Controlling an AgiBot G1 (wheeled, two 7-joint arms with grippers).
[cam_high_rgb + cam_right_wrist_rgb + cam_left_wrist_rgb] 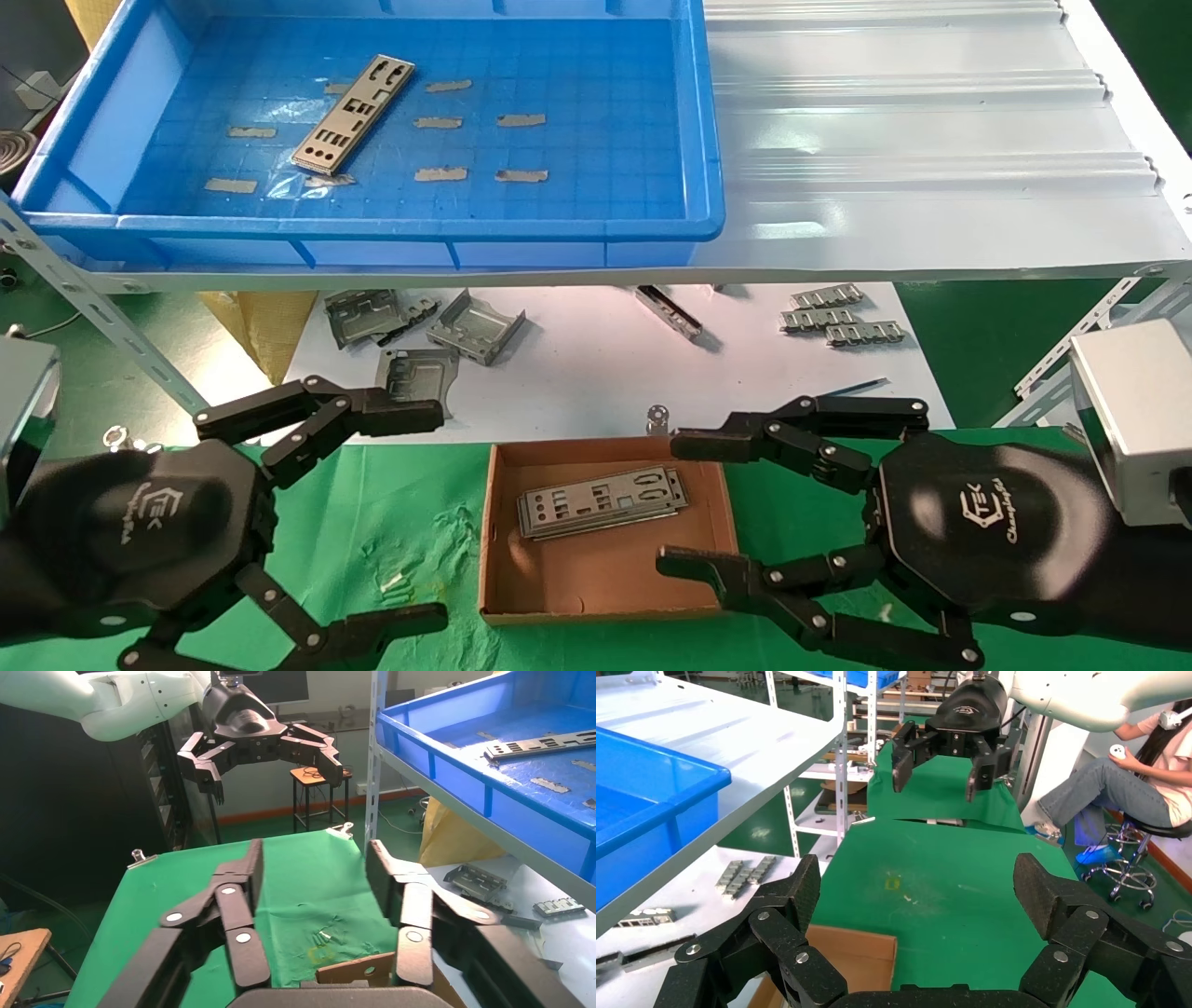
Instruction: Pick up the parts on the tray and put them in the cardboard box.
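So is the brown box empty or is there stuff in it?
Not empty. The cardboard box has silvery metal plates lying flat inside, near its far wall.

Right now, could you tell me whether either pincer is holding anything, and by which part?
Nothing is held: the left pincer and right pincer are both open and empty beside the box.

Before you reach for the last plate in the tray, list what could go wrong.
1. The plate lies flat on the tray floor partly over tan tape scraps; a tool could slip off it or catch a scrap.
2. Both the left tool and right tool hang open near the cardboard box; moving off may nudge it.
3. The tray's raised rim may snag a low approach.
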